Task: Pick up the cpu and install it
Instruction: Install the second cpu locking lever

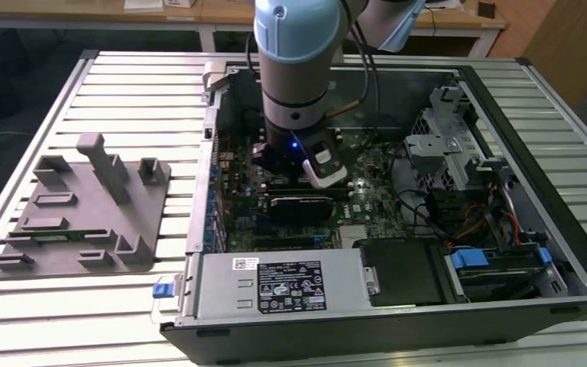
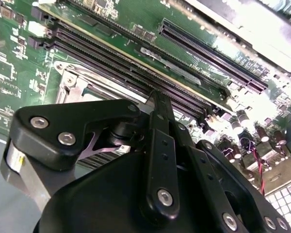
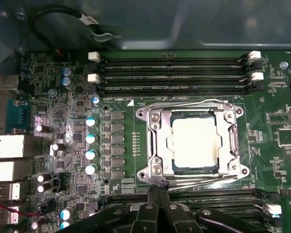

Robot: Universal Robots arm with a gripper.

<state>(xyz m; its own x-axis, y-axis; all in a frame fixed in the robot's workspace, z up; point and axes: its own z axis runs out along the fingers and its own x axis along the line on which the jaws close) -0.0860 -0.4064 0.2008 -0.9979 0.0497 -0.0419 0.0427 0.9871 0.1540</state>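
The cpu (image 3: pixel 194 143), a pale silvery square, lies flat inside the socket, with the metal socket frame (image 3: pixel 153 145) around it on the green motherboard. In the first wrist view my gripper (image 3: pixel 158 188) sits just off one edge of the frame, beside the thin wire lever (image 3: pixel 194 180). Its black fingers (image 2: pixel 157 121) are pressed together with nothing between them. In the exterior view my gripper (image 1: pixel 278 170) hangs low inside the open computer case (image 1: pixel 497 99), over the middle of the board.
Black memory slots (image 3: pixel 174 73) run along both sides of the socket. A grey power supply box (image 1: pixel 273 287) with a white label fills the case's near side. Drive cage and cables (image 1: pixel 457 160) crowd the exterior view's right. A grey fixture plate (image 1: pixel 79 214) lies outside the case.
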